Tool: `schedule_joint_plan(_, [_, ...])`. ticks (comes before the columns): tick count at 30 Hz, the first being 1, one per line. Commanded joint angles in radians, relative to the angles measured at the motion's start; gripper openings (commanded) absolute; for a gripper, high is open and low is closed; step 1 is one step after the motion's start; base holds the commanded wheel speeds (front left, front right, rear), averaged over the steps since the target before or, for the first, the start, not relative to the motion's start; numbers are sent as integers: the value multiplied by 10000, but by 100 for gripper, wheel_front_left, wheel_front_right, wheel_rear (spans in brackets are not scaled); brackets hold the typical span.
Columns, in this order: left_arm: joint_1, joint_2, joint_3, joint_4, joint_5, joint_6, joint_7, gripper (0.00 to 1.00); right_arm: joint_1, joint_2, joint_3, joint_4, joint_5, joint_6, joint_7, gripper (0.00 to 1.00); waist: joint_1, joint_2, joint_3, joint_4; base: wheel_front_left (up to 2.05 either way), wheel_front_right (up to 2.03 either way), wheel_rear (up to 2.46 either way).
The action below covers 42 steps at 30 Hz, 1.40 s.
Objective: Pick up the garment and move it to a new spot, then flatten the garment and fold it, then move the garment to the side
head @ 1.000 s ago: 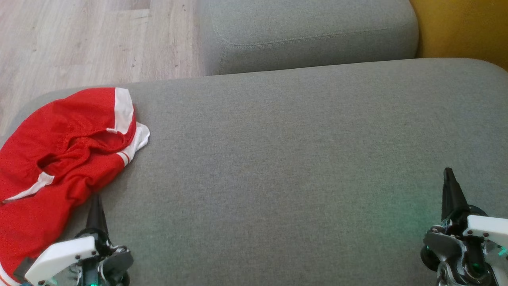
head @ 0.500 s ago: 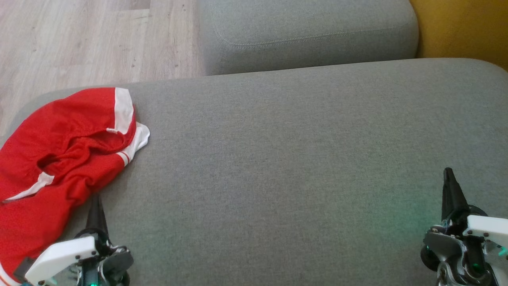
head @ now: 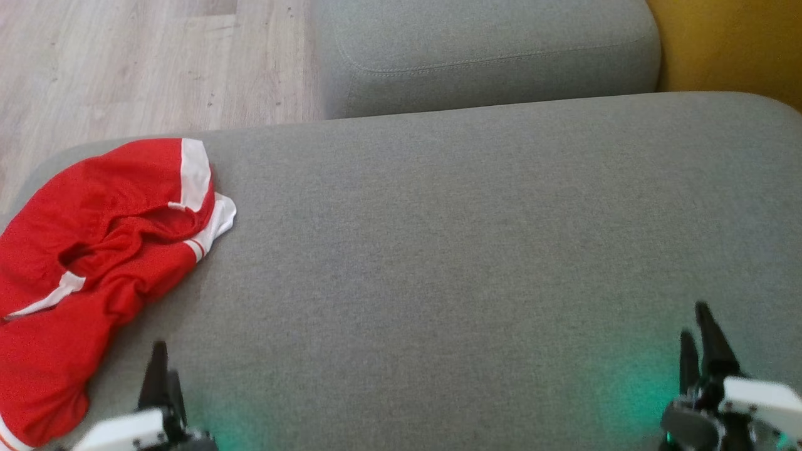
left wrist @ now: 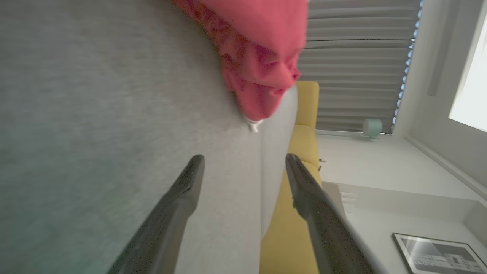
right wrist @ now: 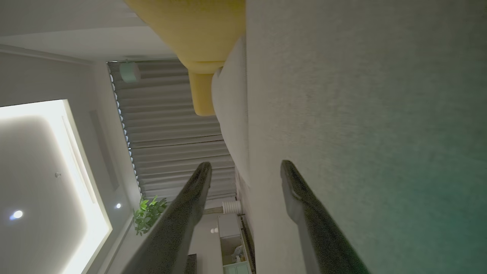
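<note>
While looking down from the head, finding the red garment [head: 94, 250] lying bunched, white bands showing, just ahead of the left hand [head: 164, 363] and out to its left side, apart from the fingertips. Seeing the cloth resting on the far-left corner of the grey sofa cushion [head: 438, 250] and reaching that cushion's rounded left edge.

Holding the left hand's two dark fingers spread, pinching nothing, with the tips pointing along the cushion. Through the left wrist view, seeing bare grey fabric in the gap between them and the red folds beyond the tips.

Sitting well apart from the garment, far across the cushion to the right: the right hand [head: 694, 321], fingers likewise spread and gripping nothing, with plain cushion fabric alongside them. Noticing a green light [head: 626, 382] glowing on the fabric close by each hand.

Farther ahead of both hands, finding a second cushion [head: 489, 56] butting against the first. Ahead of the left hand and beyond the garment, seeing pale wooden floor [head: 125, 62]; ahead of the right hand, a yellow seat [head: 733, 44].

Catching, past the fingers in the wrist views, grey slatted blinds [left wrist: 354, 57], a framed picture [left wrist: 433, 253] and a leafy plant [right wrist: 146, 213].
</note>
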Motion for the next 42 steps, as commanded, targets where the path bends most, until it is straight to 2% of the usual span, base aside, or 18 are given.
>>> schedule_joint_plan(1, [-29, 3, -38, -30, 26, -1, -43, 100, -31, -3, 49, -44, 0, 0, -27, 100, 0, -1, 3, -1, 0, 0, 0])
schedule_joint_plan(10, [-90, 7, -151, -155, 564, -6, -308, 100, -167, -63, 498, -64, -419, -1, -309, 100, 0, -1, -7, -7, 0, 0, 0])
schedule_joint_plan(18, [-117, 11, -191, -412, 1805, 26, -542, 100, -252, -52, 697, -70, -1565, -1, -545, 100, 0, -1, -12, 6, 0, 0, 0])
schedule_joint_plan(42, [-173, 43, -884, -1217, 5544, 720, -1247, 100, -423, -65, 1584, -479, -5214, -3, -1254, 100, 0, -1, -18, 59, 0, 0, 0])
